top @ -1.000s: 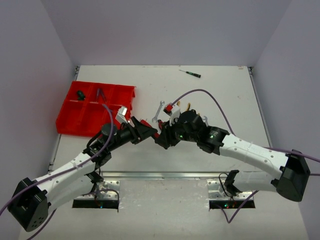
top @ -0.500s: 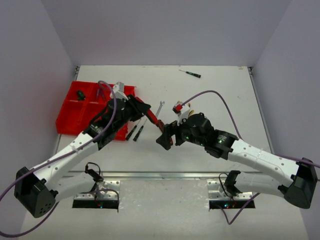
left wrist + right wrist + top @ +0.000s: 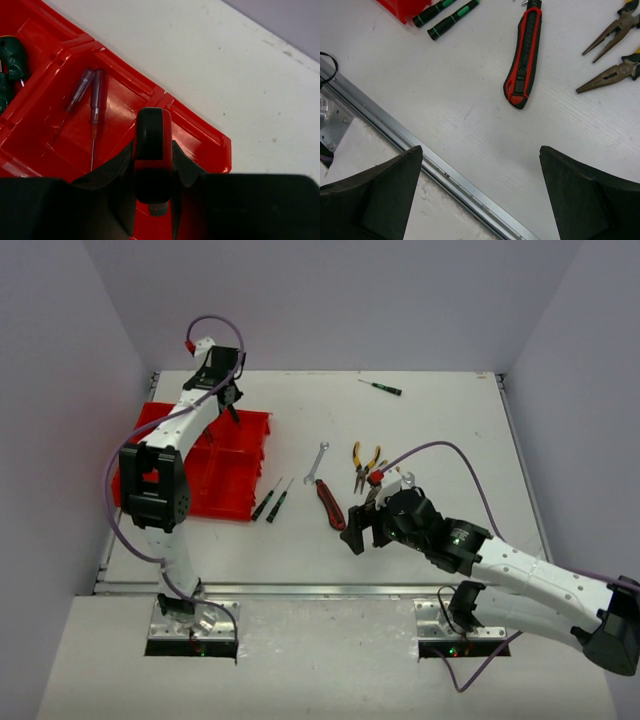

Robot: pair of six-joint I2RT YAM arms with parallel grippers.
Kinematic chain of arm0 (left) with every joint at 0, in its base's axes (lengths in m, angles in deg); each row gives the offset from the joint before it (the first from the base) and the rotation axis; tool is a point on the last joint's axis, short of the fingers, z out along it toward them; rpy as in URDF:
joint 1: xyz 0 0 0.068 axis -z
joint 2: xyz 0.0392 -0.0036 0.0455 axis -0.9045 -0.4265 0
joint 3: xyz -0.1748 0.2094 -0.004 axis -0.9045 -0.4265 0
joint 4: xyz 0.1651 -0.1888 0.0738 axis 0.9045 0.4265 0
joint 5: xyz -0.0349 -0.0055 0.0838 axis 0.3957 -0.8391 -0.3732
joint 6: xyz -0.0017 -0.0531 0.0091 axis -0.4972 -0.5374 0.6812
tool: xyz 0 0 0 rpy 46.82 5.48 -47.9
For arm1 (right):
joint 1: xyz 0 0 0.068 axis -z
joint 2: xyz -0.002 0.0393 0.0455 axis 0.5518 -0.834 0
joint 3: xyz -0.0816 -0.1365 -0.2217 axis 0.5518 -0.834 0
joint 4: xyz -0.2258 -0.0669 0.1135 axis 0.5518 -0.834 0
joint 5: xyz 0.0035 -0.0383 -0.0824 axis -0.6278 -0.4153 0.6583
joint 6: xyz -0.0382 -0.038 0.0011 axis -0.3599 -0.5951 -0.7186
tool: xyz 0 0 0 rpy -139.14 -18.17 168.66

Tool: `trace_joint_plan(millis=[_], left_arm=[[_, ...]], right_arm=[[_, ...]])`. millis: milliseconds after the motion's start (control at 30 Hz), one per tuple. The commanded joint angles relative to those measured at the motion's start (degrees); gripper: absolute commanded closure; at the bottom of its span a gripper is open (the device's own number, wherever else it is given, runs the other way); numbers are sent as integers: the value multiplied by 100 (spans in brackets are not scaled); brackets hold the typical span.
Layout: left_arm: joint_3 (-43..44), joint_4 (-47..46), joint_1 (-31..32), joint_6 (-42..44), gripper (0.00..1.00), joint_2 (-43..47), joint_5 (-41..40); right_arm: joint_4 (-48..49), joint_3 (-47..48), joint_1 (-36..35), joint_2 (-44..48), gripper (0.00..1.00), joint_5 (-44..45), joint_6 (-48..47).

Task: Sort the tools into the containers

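Seen from above, the left arm reaches far forward over the back corner of the red tray (image 3: 230, 480). Its wrist camera shows the left gripper (image 3: 152, 160) clamped on a red and black knife, the held knife (image 3: 152, 135), which hangs over the tray's corner compartment; whether it touches the floor there cannot be told. The next compartment holds two clear purple screwdrivers (image 3: 96, 100) lying side by side, and a green-handled tool (image 3: 12, 55) lies in a compartment beyond that. The right arm sits low near the front of the table (image 3: 450, 420), and the right gripper (image 3: 480, 170) hovers with its fingers spread wide, holding nothing. Under it, on the table, lies a second red and black knife, the loose knife (image 3: 522, 55). Two green and black screwdrivers (image 3: 452, 20) lie just beside the tray's near corner. Two pairs of yellow-handled pliers (image 3: 605, 78) lie right of the loose knife, with a silver wrench (image 3: 317, 462) between them and the tray. One small screwdriver (image 3: 380, 387) lies alone near the back wall.
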Motion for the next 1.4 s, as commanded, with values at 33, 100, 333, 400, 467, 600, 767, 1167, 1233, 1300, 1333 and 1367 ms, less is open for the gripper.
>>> trace_joint_plan(millis=[33,100,333,400,467,600,767,1167,1233,1300,1333,1367], left_arm=[[752,241,72,705,100,-416,108],[711,163,90,696,100,-438,438],[291,-151,282,688,74,-544,940],[266,-125,282,688,56,-563,1048],[225,-124,282,688,50,-490,1134],[177,21,291,570,29,-113,1336],[-115,164,414,459,0,1071,1252],[-3134,-259,792,566,0,5672,1904],[-3523,-233,792,673,0,6019,1951],[-3855,-196,792,657,0,6222,2055],[-3988,-192,792,625,0,6278,2139],[-4142,-231,792,530,0,6319,2294]], right_arm=[[87,-241,17,381,1,239,-155],[87,-272,33,392,1,251,-169],[93,-9,82,-336,1,96,-136],[96,136,119,-637,1,62,-217],[73,247,172,-886,1,6,-261],[56,722,316,-1830,1,-35,-314],[-332,1605,470,-3359,1,499,-365],[-853,3084,663,-5516,36,335,-438],[-769,3089,666,-5605,52,182,-427],[-759,3062,660,-5615,73,97,-421],[-765,3052,657,-5602,82,84,-415],[-756,3024,651,-5540,88,88,-402]])
